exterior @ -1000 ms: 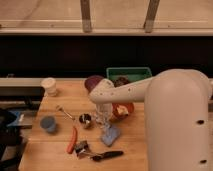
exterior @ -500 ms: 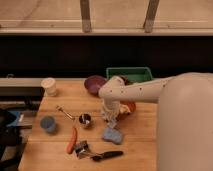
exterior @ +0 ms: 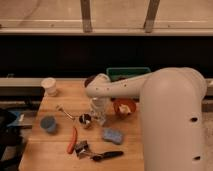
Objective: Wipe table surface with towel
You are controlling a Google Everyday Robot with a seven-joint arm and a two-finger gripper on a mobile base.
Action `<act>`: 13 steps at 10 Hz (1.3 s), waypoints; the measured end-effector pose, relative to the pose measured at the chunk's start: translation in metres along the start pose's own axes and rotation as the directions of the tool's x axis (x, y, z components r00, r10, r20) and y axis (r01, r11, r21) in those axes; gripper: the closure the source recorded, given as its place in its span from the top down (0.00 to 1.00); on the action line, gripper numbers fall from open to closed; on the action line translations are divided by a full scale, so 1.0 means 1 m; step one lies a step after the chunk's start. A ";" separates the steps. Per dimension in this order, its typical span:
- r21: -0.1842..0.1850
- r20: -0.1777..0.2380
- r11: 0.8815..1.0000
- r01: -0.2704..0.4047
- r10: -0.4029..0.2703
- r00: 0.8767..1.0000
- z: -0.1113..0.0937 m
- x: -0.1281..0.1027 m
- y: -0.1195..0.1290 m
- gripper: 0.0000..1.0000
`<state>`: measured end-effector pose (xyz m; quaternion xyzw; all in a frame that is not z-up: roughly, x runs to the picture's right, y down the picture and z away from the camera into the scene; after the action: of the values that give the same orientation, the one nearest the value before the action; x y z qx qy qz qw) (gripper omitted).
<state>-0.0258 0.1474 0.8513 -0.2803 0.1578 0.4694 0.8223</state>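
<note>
The towel (exterior: 112,135) is a small blue folded pad lying on the wooden table (exterior: 55,160), a little right of its middle. My gripper (exterior: 98,118) hangs down from the white arm (exterior: 107,89), just up and left of the towel and close above the table. It stands between a small dark round object (exterior: 85,120) and an orange bowl (exterior: 124,107). The towel lies free on the table, apart from the gripper.
A white cup (exterior: 49,86) stands at the back left and a blue cup (exterior: 48,123) at the left. A green bin (exterior: 127,74) and a purple bowl (exterior: 90,80) are at the back. A spoon (exterior: 64,111) lies at the left, and an orange-red stick (exterior: 72,141), a metal piece (exterior: 81,147) and a black-handled tool (exterior: 106,155) lie near the front.
The arm has swung a little to the left, and the gripper has shifted left, away from the towel. The towel has stayed in place.
</note>
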 end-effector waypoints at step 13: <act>0.052 -0.025 0.998 -0.024 0.026 0.999 0.005 0.019 -0.035 0.00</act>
<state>0.0142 0.1495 0.8562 -0.2632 0.1840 0.4718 0.8212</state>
